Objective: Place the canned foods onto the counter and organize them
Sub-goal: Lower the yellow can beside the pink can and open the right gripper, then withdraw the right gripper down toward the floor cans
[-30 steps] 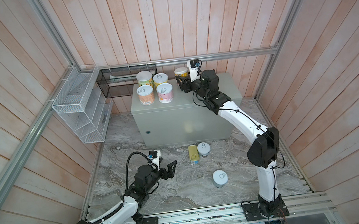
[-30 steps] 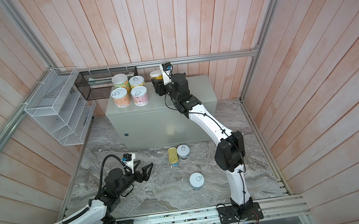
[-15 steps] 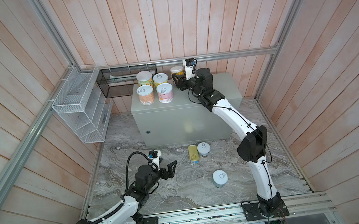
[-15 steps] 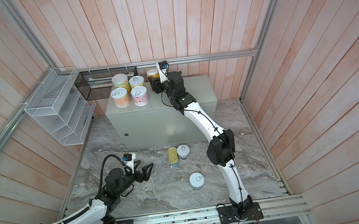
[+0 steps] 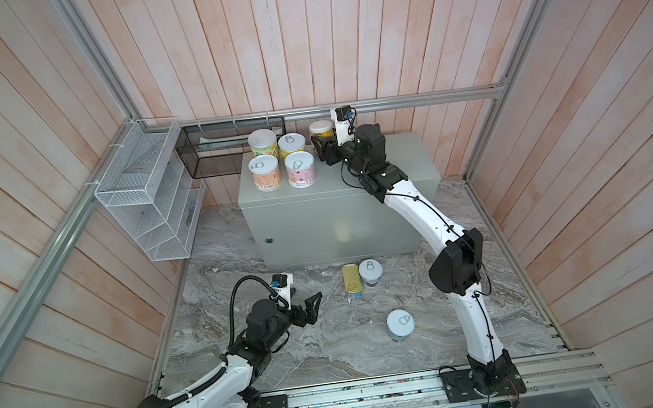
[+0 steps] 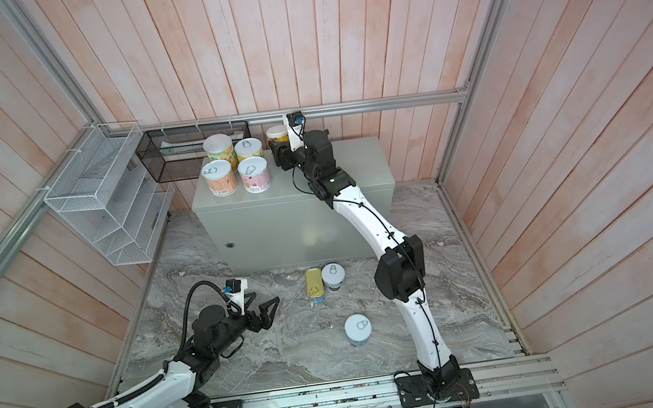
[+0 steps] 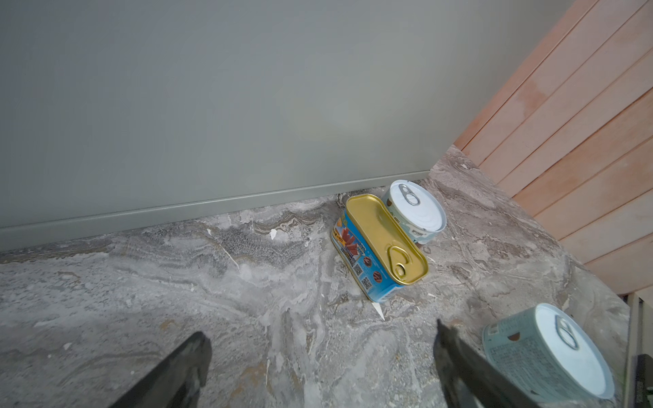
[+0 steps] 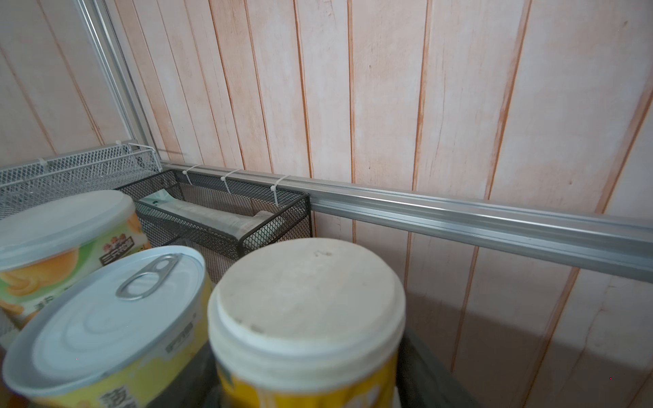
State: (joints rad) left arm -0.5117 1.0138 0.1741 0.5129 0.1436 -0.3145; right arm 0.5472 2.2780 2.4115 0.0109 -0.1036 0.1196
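Five of the eight cans are on the counter point(image 5: 318, 222) now. Four sit in a tidy square at its back left corner, and the yellow white-lidded can point(image 5: 321, 129) stands at the back edge just beside them. Compared with a second ago, the right arm has nudged that can a bit further left along the back edge, so it's nearly lined up with the back row.

The right gripper point(image 5: 322, 149) is right at the can's body. I honestly can't tell from any view whether it's clamped on or letting go. My guess is this is the drop-off moment.

Down on the marbled floor point(image 5: 293, 363) near the counter's front edge, the gold oblong tin point(image 5: 352, 278) touches a white-lidded can point(image 5: 370, 271). Another pull-tab can point(image 5: 400, 324) sits further out. The left gripper point(image 5: 313, 307) hovers low with its jaws wide apart and empty, pointing at the tin.

That leaves three cans to lift.
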